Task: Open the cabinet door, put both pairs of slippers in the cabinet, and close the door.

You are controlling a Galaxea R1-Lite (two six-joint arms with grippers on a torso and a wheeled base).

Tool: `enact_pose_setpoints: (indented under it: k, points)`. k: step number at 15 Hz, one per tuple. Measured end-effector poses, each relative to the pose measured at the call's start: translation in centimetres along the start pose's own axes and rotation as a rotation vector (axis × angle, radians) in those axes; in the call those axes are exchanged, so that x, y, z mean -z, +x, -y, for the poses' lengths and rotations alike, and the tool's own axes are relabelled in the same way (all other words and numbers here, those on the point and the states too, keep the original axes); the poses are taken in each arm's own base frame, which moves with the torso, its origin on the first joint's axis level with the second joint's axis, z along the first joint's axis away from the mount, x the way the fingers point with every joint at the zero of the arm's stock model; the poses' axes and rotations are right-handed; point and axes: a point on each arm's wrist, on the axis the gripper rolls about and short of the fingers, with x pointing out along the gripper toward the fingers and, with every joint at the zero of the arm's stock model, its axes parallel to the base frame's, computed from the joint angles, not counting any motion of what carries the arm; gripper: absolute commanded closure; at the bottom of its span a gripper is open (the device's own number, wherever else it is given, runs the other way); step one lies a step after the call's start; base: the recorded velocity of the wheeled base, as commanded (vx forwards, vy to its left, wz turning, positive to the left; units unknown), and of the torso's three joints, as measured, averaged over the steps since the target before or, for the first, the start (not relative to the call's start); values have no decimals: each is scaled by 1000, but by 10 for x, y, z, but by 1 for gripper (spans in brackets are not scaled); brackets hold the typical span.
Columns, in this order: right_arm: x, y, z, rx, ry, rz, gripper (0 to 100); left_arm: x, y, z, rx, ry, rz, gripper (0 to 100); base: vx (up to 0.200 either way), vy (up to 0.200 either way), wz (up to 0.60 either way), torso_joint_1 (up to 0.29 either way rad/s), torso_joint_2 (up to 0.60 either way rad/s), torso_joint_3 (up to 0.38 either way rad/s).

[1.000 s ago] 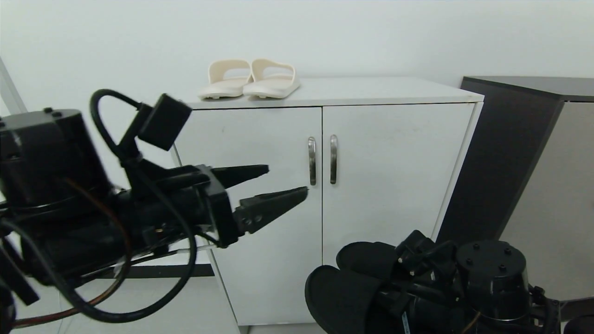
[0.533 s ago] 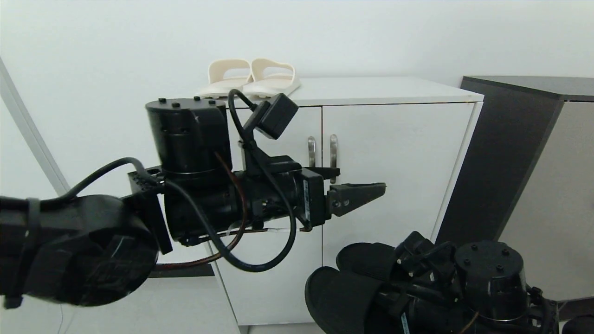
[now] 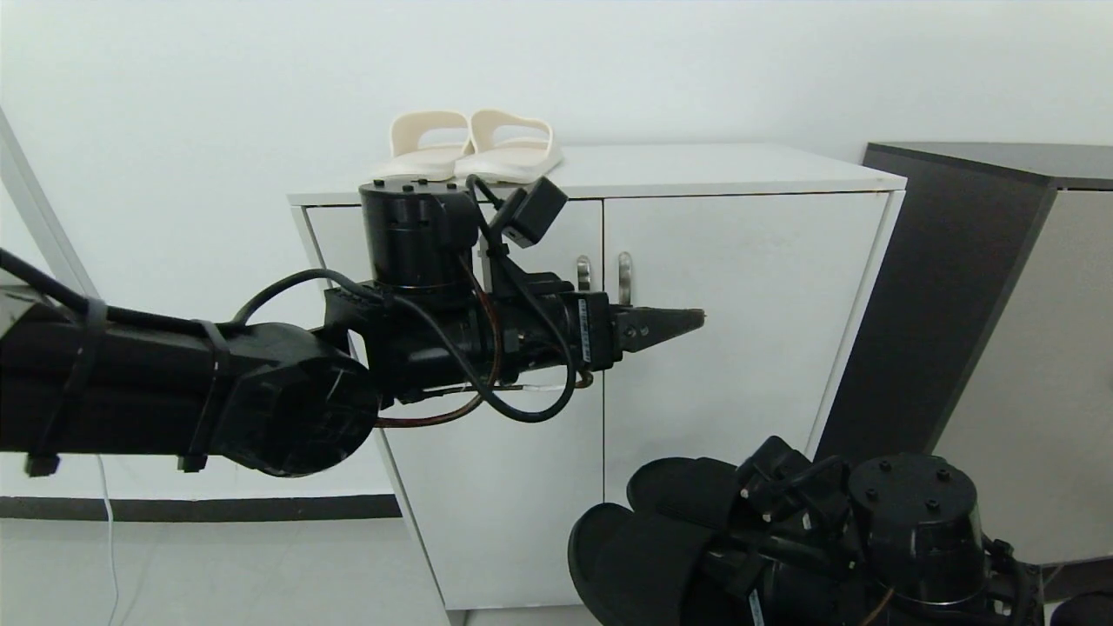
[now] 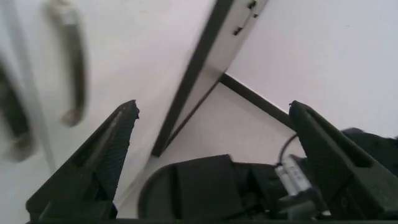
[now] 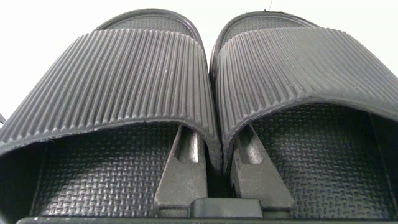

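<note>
The white cabinet point(image 3: 739, 348) stands with both doors shut, its two metal handles point(image 3: 624, 268) side by side at the centre seam. On its top lies a cream pair of slippers point(image 3: 474, 148). My left gripper point(image 3: 674, 322) is open, level with the handles' lower ends and just in front of them. In the left wrist view one handle point(image 4: 71, 68) lies just outside the open left gripper point(image 4: 212, 109). Low on the right, my right gripper point(image 5: 221, 171) is shut on the inner straps of the black pair of slippers point(image 3: 643, 539), held before the right door.
A dark grey unit point(image 3: 956, 304) stands close against the cabinet's right side. A white wall runs behind, with a black baseboard point(image 3: 174, 507) low on the left. Open floor lies left of the cabinet.
My left arm has swung right and forward, bringing its open gripper from the left door's middle up to the handles. The right arm with the black slippers has stayed almost still.
</note>
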Motion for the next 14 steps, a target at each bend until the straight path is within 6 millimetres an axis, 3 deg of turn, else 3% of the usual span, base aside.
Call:
enact_pose_setpoints:
  k: [7, 14]
  points:
    - [1, 2, 0, 1, 0, -6, 100, -4, 12, -24, -143, 1, 46, 0, 0, 0, 0, 0, 0, 0]
    - [1, 2, 0, 2, -1, -5, 100, -2, 30, -36, -161, -15, 22, 0, 0, 0, 0, 0, 0, 0]
